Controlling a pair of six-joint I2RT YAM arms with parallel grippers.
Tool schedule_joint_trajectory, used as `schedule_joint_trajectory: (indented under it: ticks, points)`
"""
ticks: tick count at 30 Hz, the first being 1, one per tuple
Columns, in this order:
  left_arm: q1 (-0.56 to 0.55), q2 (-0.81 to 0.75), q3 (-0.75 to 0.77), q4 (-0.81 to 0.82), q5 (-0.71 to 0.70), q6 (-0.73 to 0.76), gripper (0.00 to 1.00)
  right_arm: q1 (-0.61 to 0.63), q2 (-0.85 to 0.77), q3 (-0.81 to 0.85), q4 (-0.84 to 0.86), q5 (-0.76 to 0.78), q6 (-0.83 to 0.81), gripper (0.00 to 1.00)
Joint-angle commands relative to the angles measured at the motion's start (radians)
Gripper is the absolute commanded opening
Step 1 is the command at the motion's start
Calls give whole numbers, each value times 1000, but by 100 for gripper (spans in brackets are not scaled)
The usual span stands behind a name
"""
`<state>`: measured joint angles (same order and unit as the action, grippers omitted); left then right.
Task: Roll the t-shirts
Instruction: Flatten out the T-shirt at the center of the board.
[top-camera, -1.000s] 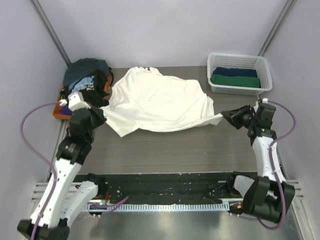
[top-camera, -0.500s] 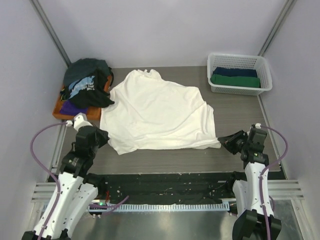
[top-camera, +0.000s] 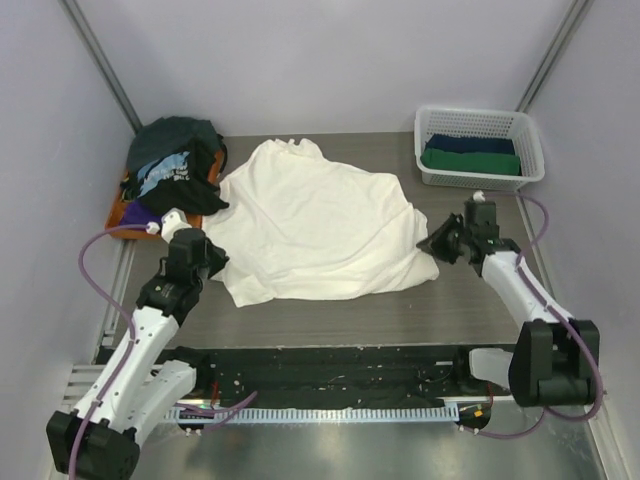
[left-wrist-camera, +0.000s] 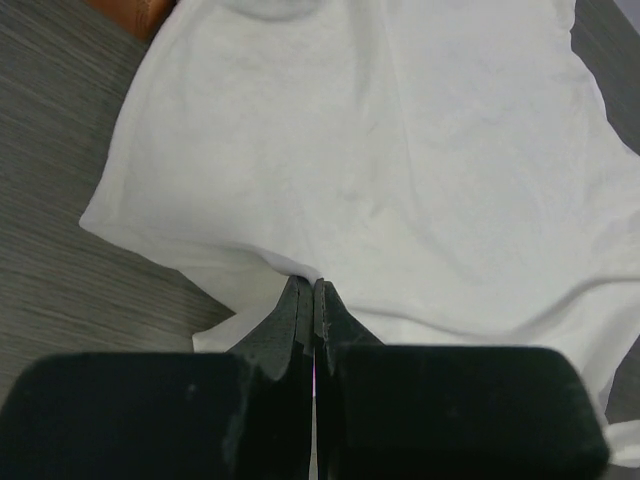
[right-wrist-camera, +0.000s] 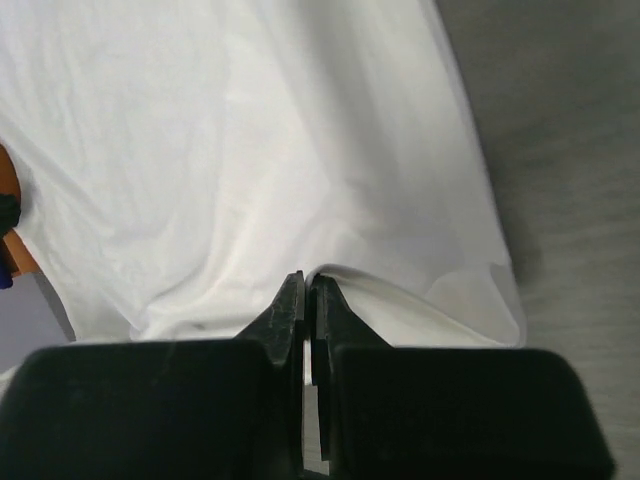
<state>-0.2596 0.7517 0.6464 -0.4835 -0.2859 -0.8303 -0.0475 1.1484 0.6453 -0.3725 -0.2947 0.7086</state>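
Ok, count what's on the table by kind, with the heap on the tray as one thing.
White shirt: 1
Navy shirt: 1
Green shirt: 1
Heap of shirts: 1
Basket: 1
Tray: 1
Total: 6

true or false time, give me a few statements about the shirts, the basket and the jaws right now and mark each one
1. The cream t-shirt lies spread out on the table. True.
2. The left gripper holds its jaws wide open above the shirt. False: its jaws are shut on the shirt's near left edge.
3. The right gripper has its jaws shut on the shirt's edge. True.
4. The white basket is empty. False: it holds a navy t-shirt and a green t-shirt.
5. The pile of dark t-shirts sits at the table's far right. False: it sits at the far left, on the orange tray.
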Motion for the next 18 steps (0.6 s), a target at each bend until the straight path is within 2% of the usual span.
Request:
schedule_joint_trajectory:
  ticks: [1, 3, 10, 18]
  points:
    - [2, 69, 58, 137, 7, -13, 0, 116, 173, 297, 121, 204, -73, 1]
    - [2, 107, 74, 157, -1, -9, 0, 135, 322, 405, 83, 224, -115, 1]
    - [0, 222, 119, 236, 11, -15, 0, 182, 748, 943, -55, 370, -248, 1]
    - [0, 296, 162, 275, 17, -7, 0, 205, 1036, 1308, -97, 503, -348, 1]
